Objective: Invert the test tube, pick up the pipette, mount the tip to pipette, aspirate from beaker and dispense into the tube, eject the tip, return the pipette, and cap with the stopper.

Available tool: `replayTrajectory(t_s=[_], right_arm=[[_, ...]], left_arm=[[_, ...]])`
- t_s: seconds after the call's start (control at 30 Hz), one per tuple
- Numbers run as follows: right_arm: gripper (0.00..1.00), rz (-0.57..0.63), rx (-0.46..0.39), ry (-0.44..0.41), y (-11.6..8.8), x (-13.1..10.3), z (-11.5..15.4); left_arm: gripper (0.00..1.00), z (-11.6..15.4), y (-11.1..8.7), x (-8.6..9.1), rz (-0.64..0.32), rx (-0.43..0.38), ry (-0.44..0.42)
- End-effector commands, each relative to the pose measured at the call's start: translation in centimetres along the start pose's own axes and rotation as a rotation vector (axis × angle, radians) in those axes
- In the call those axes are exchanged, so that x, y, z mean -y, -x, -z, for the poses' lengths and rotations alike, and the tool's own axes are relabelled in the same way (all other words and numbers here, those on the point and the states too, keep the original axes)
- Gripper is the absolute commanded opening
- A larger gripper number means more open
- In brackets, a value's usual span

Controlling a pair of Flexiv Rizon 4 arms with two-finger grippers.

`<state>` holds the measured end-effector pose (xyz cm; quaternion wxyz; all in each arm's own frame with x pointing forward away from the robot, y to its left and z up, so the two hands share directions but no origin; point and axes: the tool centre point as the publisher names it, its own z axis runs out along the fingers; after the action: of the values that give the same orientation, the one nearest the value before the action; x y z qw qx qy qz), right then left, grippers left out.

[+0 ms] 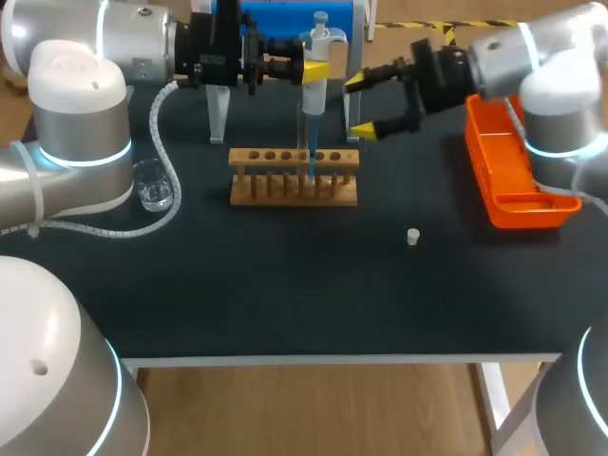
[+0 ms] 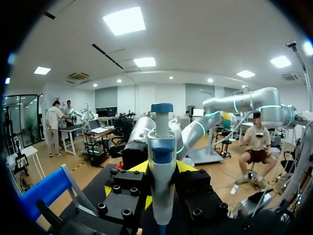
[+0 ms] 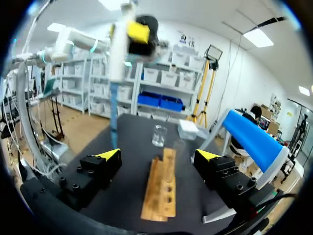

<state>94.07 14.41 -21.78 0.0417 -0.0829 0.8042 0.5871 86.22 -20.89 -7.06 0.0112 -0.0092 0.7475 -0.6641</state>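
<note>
**Step in hand (judged):** mounting the tip to the pipette.

**Findings.**
- The left pincer [image 1: 313, 69] is clamped on the body of the pipette [image 1: 314, 95].
- The pipette hangs upright below this pincer. Its tip [image 1: 309, 152] hangs in the air, well above the table.
- The right pincer [image 1: 358, 106] has its fingers apart and holds nothing. It stands just beside the pipette, opposite the left pincer, above the rack's end.
- The beaker [image 1: 153, 186] sits low and outboard of the left pincer, well apart from the rack.
- The stopper [image 1: 412, 237] lies on the surface [image 1: 285, 294], below the right pincer and towards the robot.
- An orange tray [image 1: 513, 171] lies under the right arm, behind its pincer.

**Recommended conduct.**
- When dispensing later, hold the pipette plumb, with the tip centred over the tube mouth and clear of the glass.
- Then press the plunger steadily and fully.
- Lift straight up before any sideways travel.
- The right pincer should approach the plunger only along the pipette's axis, so that it does not tilt the pipette.

**Not established.**
- The test tube, being clear glass, cannot be made out in the rack.
- Liquid in the tip is not legible.
- The left wrist view shows only the pipette's upper body and plunger between the fingers. The tip and rack are cut off.
- In the right wrist view the rack lies ahead between the open fingers, with the beaker beyond it. No tube can be made out in the rack.
</note>
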Motion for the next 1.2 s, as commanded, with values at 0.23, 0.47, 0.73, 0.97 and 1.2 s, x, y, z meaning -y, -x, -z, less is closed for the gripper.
replayTrajectory(t_s=[0.23, 0.47, 0.73, 0.97, 1.2], right_arm=[[1.00, -0.013, -0.010, 0.029, -2.3, -1.7, 3.8], [1.00, -0.013, -0.010, 0.029, -2.3, -1.7, 3.8], [1.00, -0.031, -0.007, 0.065, -3.3, -2.7, 3.8], [1.00, -0.030, -0.043, 0.159, -6.1, -4.6, 5.3], [1.00, -0.073, -0.088, 0.212, -8.2, -6.5, 5.4]], left_arm=[[0.00, 0.0, 0.1, 0.1, 0.000, -0.002, 0.002], [0.00, 0.0, 0.1, 0.1, 0.000, -0.002, 0.002], [0.00, 0.0, 0.1, 0.1, 0.000, -0.002, 0.002], [0.00, 0.0, 0.1, 0.1, 0.000, -0.002, 0.002], [0.00, 0.0, 0.1, 0.1, 0.000, -0.002, 0.002]])
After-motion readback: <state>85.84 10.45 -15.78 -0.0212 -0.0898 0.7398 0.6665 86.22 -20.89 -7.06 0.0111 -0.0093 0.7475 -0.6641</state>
